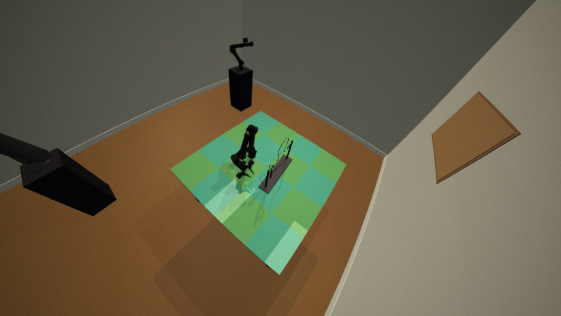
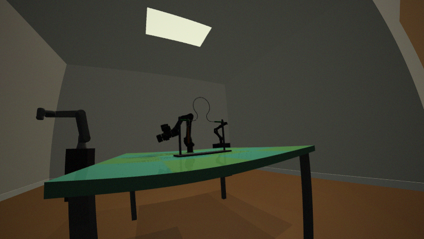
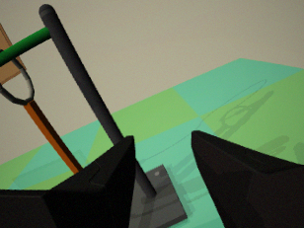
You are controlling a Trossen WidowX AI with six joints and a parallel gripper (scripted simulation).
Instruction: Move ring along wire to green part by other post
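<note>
The ring [image 3: 33, 91] hangs on the green wire part [image 3: 25, 45] beside the near post [image 1: 267, 179] [image 2: 179, 136] [image 3: 84, 83]. Its orange handle [image 1: 270, 174] [image 2: 188, 133] [image 3: 51, 134] hangs down; in the wrist view the left finger hides its lower end. The thin grey wire [image 2: 200, 97] loops up and over to the other green part [image 2: 217, 121] at the far post [image 1: 289, 150] [image 2: 223, 136]. My gripper [image 1: 252, 176] [image 3: 163, 140] is partly open with nothing between the fingers. It is on the arm's side of the stand, apart from the handle and post.
The posts stand on a dark base [image 1: 276, 175] [image 2: 204, 153] [image 3: 170, 206] on the green checkered table [image 1: 294, 208] [image 2: 207, 169]. Two dark pedestals [image 1: 240, 88] [image 1: 70, 184] with other arms stand off the table. A brown board [image 1: 472, 137] is on the wall.
</note>
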